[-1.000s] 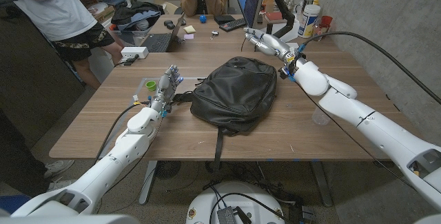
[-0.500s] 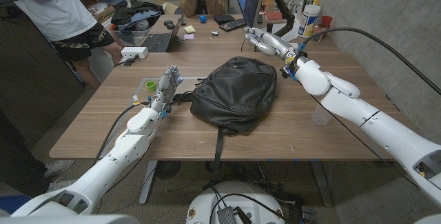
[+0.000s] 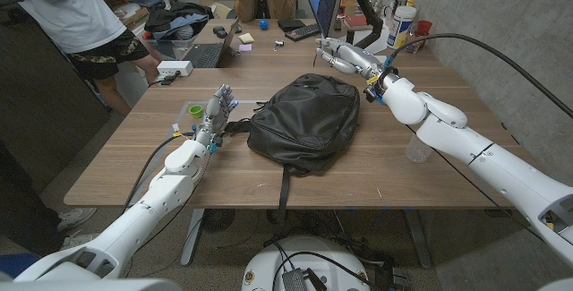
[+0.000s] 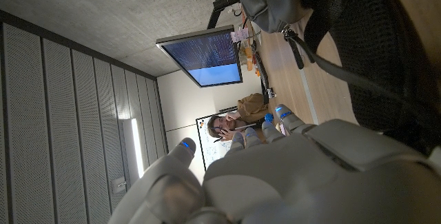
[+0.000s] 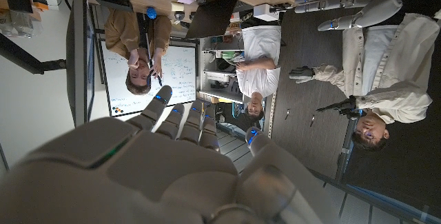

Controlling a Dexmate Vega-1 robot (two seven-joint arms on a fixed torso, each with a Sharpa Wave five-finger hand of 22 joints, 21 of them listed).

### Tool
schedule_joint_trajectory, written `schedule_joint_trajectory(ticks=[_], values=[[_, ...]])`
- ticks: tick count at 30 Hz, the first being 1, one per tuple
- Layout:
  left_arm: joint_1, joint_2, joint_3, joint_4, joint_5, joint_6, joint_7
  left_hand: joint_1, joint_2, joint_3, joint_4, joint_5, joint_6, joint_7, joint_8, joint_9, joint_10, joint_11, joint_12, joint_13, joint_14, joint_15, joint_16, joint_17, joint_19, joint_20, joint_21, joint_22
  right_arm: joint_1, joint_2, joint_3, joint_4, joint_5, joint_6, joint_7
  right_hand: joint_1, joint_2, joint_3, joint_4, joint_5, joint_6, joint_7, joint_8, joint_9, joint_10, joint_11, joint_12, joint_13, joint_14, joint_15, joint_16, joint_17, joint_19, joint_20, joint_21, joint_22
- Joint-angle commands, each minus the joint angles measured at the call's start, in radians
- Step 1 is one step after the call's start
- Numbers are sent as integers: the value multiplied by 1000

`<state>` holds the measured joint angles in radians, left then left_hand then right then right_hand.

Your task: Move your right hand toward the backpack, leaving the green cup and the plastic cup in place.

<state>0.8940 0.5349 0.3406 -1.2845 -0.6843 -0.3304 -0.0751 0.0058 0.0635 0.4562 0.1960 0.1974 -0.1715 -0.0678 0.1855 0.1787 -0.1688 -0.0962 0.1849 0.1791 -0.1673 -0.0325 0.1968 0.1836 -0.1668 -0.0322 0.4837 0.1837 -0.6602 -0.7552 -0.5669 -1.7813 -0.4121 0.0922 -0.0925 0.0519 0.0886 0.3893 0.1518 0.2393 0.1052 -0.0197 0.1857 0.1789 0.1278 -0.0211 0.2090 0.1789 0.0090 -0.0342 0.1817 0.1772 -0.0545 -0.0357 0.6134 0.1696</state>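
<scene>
The black leather-look backpack [image 3: 304, 123] lies flat in the middle of the wooden worktop [image 3: 224, 179], its straps trailing toward the near edge. The right hand [image 3: 343, 55] hangs in the air just beyond the bag's far right corner, fingers stretched out and apart, gripping nothing. From the head view it looks close to the bag's top edge but not touching it; whether any gap is left in height I cannot tell. In the right wrist view the same hand [image 5: 172, 162] shows only its back and extended fingers, aimed at the far side of the room and the people there rather than down at the bag.

The small green cup [image 3: 195, 110] stands on the worktop to the left of the backpack, just beside the left hand [image 3: 218, 107], which stands upright with fingers extended and holds nothing. The clear plastic cup [image 3: 415, 149] stands near the right edge of the worktop, partly behind the right forearm — neither cup appears tipped or disturbed.

As a judgement, the reach is mostly made: the hand has the bag near at hand, and what remains is a short closing move down and inward onto the backpack, keeping the forearm clear of the plastic cup beneath it.
</scene>
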Motion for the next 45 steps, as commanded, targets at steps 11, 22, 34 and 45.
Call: schedule_joint_trajectory(ticks=[11,22,34,45], values=[[-5,-2,-2,23,-5,-5,-10,2,114,-4,-3,8,-81,-6,3,5,-58,-2,6,2,-140,-63,1,4,-44,-87,-6,4,20,-4,-36,-30,-119,-50,18,14,93,8,0,-6,6,-10,3,6,2,-7,0,5,2,-39,8,2,1,-88,-5,6],[-11,-4,-1,34,-7,-4,-16,2,114,-5,-3,8,-80,-7,3,5,-58,-3,5,2,-139,-64,1,4,-43,-88,-7,5,36,3,-55,-15,-149,-50,29,15,92,8,0,-7,5,-12,3,6,4,-7,1,5,3,-43,9,3,7,-88,-6,6],[-18,-9,0,47,-6,-5,-17,2,115,-5,-3,8,-79,-7,3,5,-56,-2,6,2,-137,-62,1,4,-41,-88,-8,5,39,5,-60,-17,-156,-51,40,16,89,7,0,-9,4,-11,3,7,3,-6,0,5,4,-41,9,3,11,-88,-8,6],[-23,-12,4,55,-3,-6,-17,3,116,-5,-3,8,-78,-6,4,5,-56,0,6,2,-138,-61,1,4,-40,-87,-9,5,40,2,-64,-16,-164,-42,45,16,89,7,1,-10,4,-11,4,7,5,-7,1,5,4,-42,10,4,12,-89,-9,6]])
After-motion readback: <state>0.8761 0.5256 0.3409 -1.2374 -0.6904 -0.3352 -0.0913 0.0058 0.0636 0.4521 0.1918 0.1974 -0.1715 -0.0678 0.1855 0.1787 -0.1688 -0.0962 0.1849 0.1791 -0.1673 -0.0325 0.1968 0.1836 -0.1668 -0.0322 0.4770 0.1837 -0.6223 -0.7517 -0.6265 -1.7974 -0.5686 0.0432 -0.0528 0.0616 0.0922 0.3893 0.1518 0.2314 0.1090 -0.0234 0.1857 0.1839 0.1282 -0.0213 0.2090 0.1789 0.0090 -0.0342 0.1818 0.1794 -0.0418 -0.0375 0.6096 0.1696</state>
